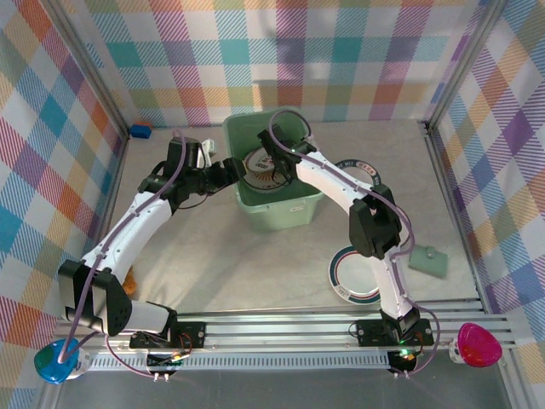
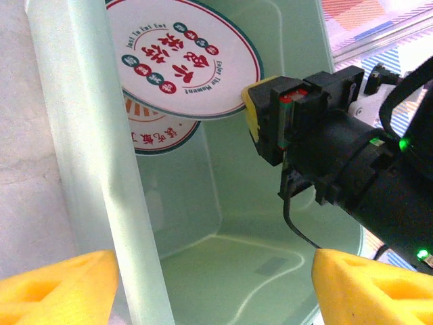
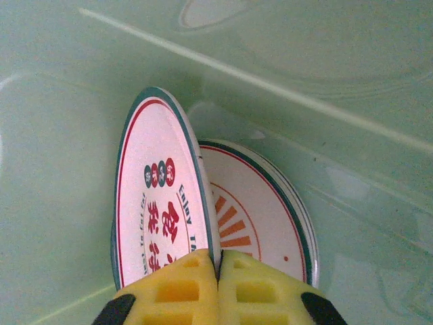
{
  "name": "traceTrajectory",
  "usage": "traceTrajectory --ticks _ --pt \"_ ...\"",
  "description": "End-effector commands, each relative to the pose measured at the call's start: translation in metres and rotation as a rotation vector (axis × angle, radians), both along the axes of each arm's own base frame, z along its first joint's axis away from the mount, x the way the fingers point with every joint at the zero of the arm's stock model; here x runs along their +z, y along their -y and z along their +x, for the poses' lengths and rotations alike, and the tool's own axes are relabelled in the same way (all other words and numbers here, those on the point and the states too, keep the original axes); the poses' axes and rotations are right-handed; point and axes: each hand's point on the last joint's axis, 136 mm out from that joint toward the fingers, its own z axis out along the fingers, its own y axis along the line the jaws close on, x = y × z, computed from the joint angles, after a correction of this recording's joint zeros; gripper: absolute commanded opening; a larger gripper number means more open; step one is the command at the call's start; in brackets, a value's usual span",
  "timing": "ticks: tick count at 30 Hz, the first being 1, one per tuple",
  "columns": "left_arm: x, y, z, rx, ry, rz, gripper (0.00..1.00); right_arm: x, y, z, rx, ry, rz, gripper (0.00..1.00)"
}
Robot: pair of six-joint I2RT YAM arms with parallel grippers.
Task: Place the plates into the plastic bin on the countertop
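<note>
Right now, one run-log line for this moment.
right fingers: shut on plate rim, inside plastic bin | left fingers: open, straddling bin wall | another plate lies below

**Plastic bin** (image 1: 281, 213): mint-green and rectangular, with rounded corners and a flared rim. It stands upright at the centre of the beige, faintly marbled desk (image 1: 230, 273), toward the far side.

**Lettered plate** (image 3: 159, 217): round and white, with a dark green and red rim line and red characters at its centre. It is inside the bin, steeply tilted, its edge pinched by the right claw (image 3: 218, 284).

**Rayed plate** (image 3: 254, 217): white, with orange rays and a green rim. It lies on the bin floor beneath the lettered plate.

**Green-rimmed plate** (image 1: 347, 279): flat on the desk, to the near right of the bin.

**Far-right plate** (image 1: 368, 170): flat on the desk and partly hidden.
</note>
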Motion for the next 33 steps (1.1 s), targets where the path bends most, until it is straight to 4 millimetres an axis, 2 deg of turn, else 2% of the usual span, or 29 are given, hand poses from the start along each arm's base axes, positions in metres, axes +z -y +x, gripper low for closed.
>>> traceTrajectory --ticks 1,5,9,14,16,18,21,26,28,33 --pt "0.007 -0.007 -0.004 0.005 0.02 0.026 0.75 -0.014 -0.008 -0.005 -0.023 -0.038 0.015 0.0" --pt "0.009 -0.008 -0.005 0.005 0.021 0.028 0.76 -0.018 -0.007 -0.007 -0.024 -0.059 -0.001 0.1" --pt "0.011 -0.008 -0.005 0.007 0.024 0.029 0.75 -0.021 -0.007 -0.01 -0.009 -0.079 -0.027 0.26" --pt "0.011 -0.01 -0.007 0.014 0.021 0.031 0.75 -0.026 -0.009 -0.01 0.007 -0.093 -0.034 0.36" --pt "0.011 -0.01 -0.007 0.015 0.021 0.033 0.76 -0.027 -0.014 -0.01 0.03 -0.097 -0.023 0.45" --pt "0.013 -0.011 -0.008 0.017 0.021 0.035 0.76 -0.022 -0.021 -0.009 0.077 -0.092 -0.006 0.63" --pt "0.014 -0.012 -0.009 0.022 0.025 0.038 0.76 -0.017 -0.022 -0.01 0.104 -0.091 -0.011 0.78" --pt "0.014 -0.012 -0.009 0.028 0.022 0.026 0.76 -0.029 -0.023 -0.012 0.126 -0.133 0.013 0.82" --pt "0.016 -0.012 -0.01 0.03 0.025 0.022 0.76 -0.024 -0.028 -0.008 0.163 -0.108 0.016 0.83" --pt "0.019 -0.016 -0.012 0.035 0.034 0.045 0.76 0.035 -0.047 0.011 0.325 0.079 -0.001 0.84"
